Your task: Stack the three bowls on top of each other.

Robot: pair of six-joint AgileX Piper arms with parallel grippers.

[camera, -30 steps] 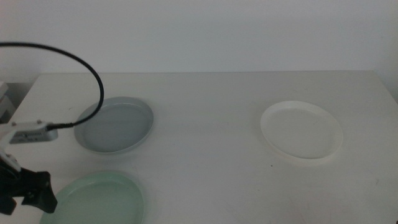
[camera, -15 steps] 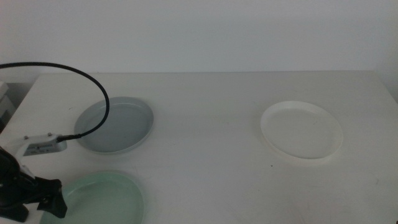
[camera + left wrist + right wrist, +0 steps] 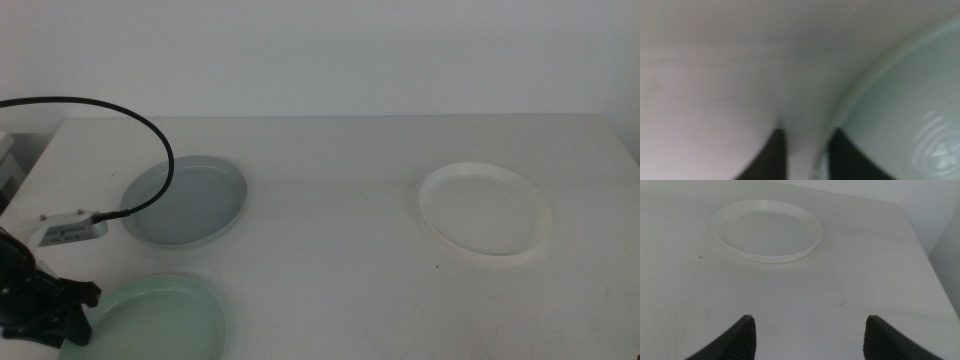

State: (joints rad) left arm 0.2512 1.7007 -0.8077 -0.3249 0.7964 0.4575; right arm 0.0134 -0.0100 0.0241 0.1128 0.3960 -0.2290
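Note:
The mint green bowl (image 3: 150, 320) lies at the table's front left. My left gripper (image 3: 72, 315) is low at its left rim. In the left wrist view the left gripper (image 3: 807, 150) is open a little and straddles the mint green bowl's rim (image 3: 880, 100), one jaw inside and one outside, with a strip of table still showing beside the outer jaw. The grey-blue bowl (image 3: 185, 200) lies behind it. The white bowl (image 3: 485, 210) lies apart at the right and shows in the right wrist view (image 3: 767, 230). My right gripper (image 3: 807, 335) is open, empty and short of it.
The left arm's black cable (image 3: 150, 150) arcs over the grey-blue bowl's left side. A small white camera is at its end. The table's left edge (image 3: 30, 170) runs close by the left arm.
My left gripper has moved down and slightly right to the mint green bowl's left rim. The mint green bowl has shifted a little to the left. The other bowls have not moved.

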